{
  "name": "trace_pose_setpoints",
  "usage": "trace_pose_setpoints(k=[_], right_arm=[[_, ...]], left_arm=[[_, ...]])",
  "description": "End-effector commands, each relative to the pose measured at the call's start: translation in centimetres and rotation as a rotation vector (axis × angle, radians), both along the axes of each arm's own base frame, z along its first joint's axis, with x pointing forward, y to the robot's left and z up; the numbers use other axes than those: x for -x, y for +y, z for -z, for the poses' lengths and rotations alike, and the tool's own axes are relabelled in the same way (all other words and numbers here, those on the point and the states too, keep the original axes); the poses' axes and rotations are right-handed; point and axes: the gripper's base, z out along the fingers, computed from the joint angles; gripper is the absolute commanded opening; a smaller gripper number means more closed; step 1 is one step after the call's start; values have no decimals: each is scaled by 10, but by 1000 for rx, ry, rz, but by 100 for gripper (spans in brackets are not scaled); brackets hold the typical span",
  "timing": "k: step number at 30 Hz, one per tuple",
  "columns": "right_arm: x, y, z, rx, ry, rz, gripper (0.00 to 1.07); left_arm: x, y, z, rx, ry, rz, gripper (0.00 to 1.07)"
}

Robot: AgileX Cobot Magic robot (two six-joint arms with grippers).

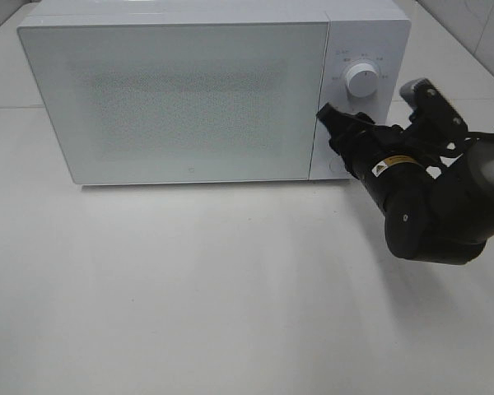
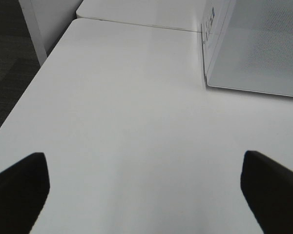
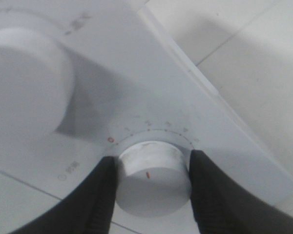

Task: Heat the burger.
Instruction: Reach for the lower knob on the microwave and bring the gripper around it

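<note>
1. Grip on the timer was the step in hand. The right gripper had its two fingers pressed against opposite sides of the lower dial on the microwave. As far as the right wrist view showed, it was closed on the dial rather than just flanking it.
2. Doing this well probably meant rolling the wrist about the dial's own axis, so that both fingers kept even contact and did not slide off the smooth white rim.
3. The red tick on the dial face and the arc of marks above it gave the reference. A slow turn, stopped at a modest heating time, looked safer than one long sweep.
4. The right arm reached in from the right side of the table. Its forearm angled up toward the control panel, with the gripper below the upper dial and hiding the lower one from the high camera.
5. The left gripper hung wide open and empty over bare tabletop, well away from the microwave's left end.
6. The burger appeared in no view. The door was shut and frosted, so the burger was most likely inside, though that could not be confirmed.
</note>
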Motion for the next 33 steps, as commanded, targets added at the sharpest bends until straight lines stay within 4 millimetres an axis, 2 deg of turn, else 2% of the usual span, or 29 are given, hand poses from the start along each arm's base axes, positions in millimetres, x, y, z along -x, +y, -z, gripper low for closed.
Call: trace_pose_setpoints(k=[1,2,3,5,10,22,25,27,28,30,31,33], right_arm=[[-5,15,-19,-493,-76,-82,2],[-4,16,-21,-574,-79,-88,2],[-4,16,-21,-574,-79,-88,2],[-4,18,-23,-770,-67,-106,2],[-3,21,-24,-894,-35,-128,2],[-4,20,-24,-890,-37,-123,5],[-4,19,-24,-891,-37,-122,10],[-4,19,-24,-891,-37,-121,18],[-4,19,-24,-891,-37,-121,18],[-4,19,-23,-893,-39,-112,35],[-4,19,-23,-893,-39,-112,35],[-4,17,-23,-893,-46,-91,46]], left_arm=[[3,0,-1,6,-34,9,101],[3,0,-1,6,-34,9,101],[3,0,-1,6,-34,9,101],[3,0,-1,6,-34,9,101],[3,0,-1,6,-34,9,101],[3,0,-1,6,-34,9,101],[3,0,-1,6,-34,9,101],[3,0,-1,6,-34,9,101],[3,0,-1,6,-34,9,101],[3,0,-1,6,-34,9,101],[3,0,-1,6,-34,9,101],[3,0,-1,6,-34,9,101]])
